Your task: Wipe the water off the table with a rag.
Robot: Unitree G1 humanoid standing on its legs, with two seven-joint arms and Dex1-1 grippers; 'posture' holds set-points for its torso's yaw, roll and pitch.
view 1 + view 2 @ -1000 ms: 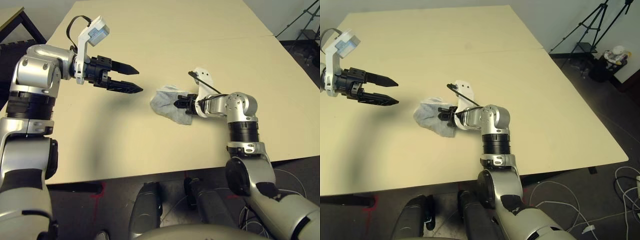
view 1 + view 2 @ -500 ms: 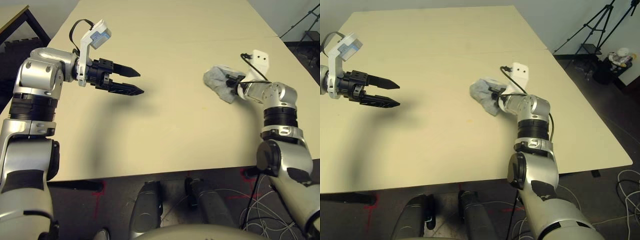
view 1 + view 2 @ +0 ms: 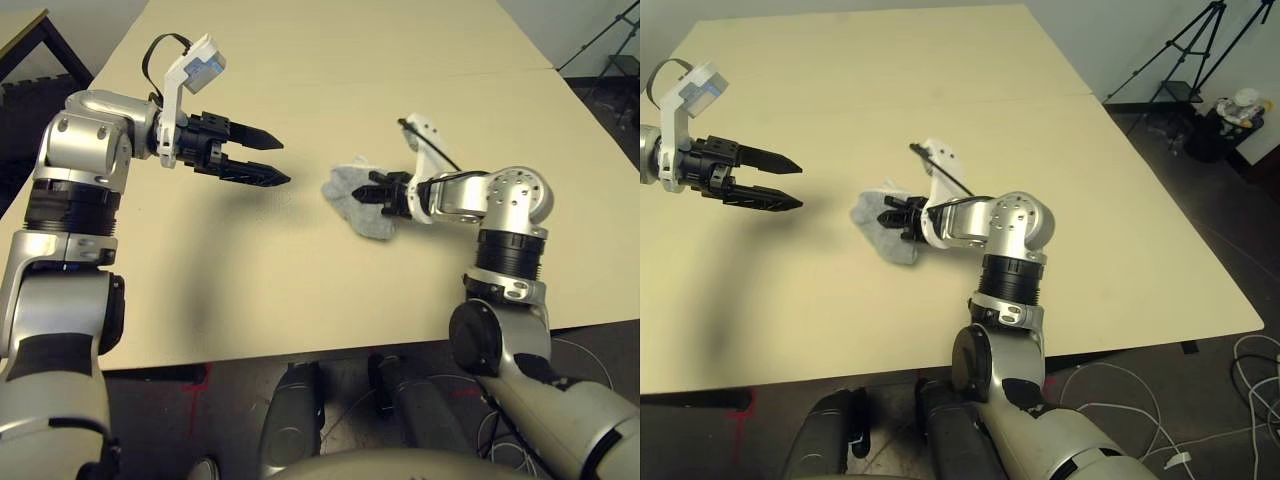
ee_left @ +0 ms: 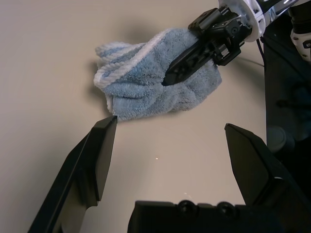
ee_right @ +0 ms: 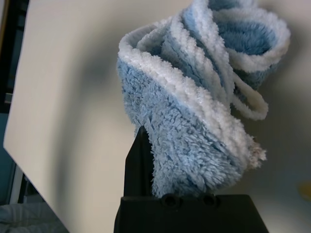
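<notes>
The rag (image 3: 355, 193) is held bunched mid-tabletop just above the table (image 3: 330, 80), nearer the front edge, pinched in the closed right gripper (image 3: 368, 194). The left gripper (image 3: 262, 159) hangs wide open, empty. Judged soft, light and limp; a bunched fold offers the best hold.

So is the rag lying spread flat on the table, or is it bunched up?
Bunched up. The rag sits in thick folds, its white edge curling over itself, with the right gripper shut on one end.

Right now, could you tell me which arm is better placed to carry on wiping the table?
The right: its gripper is shut on the rag, held just above the table. The left gripper hangs open above it.
</notes>
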